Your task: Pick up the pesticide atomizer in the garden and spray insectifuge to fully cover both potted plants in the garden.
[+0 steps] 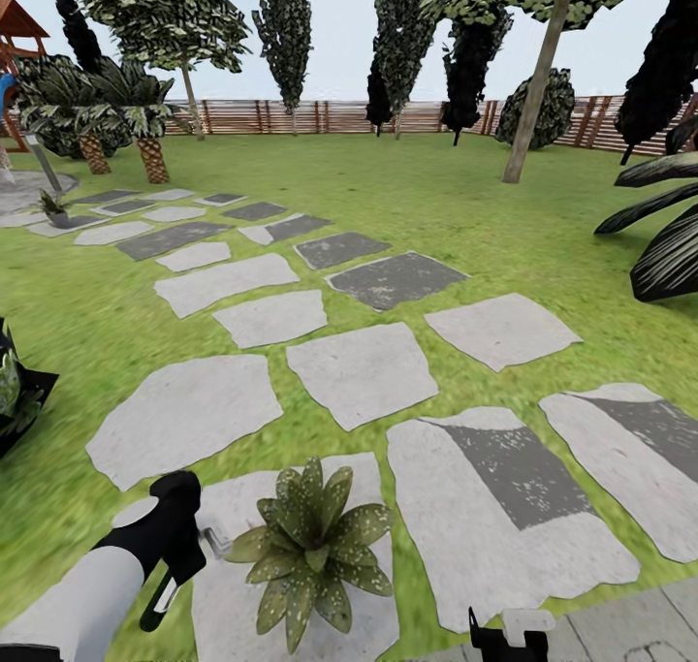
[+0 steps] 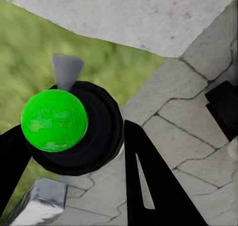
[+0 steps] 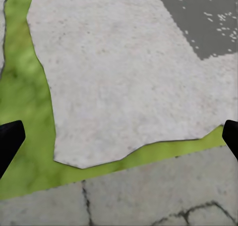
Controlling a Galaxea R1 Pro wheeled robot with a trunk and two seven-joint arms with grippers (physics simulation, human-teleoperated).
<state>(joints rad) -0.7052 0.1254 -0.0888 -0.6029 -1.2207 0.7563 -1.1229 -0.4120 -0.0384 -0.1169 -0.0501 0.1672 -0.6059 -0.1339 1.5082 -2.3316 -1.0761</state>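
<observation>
The pesticide atomizer (image 2: 59, 127) sat clamped between the fingers of the left gripper (image 1: 179, 546); the left wrist view showed its dark round body with a bright green cap and a pale nozzle tip between the two black fingers. In the head view the left gripper hung low over a stepping stone (image 1: 291, 604) at the near end of the path, and the nearer potted plant (image 1: 315, 546) stood just beside it, toward the robot's right, on that same stone. Whitish specks dotted the leaves, their own natural pattern. The atomizer's long axis could not be read. A second small plant (image 1: 50, 206) stood far up the path at its left edge, well apart; whether it was the other potted plant could not be told. The right gripper (image 3: 119, 137) hovered over bare stone, fingers spread wide and empty. The left arm was judged nearer the plant.
</observation>
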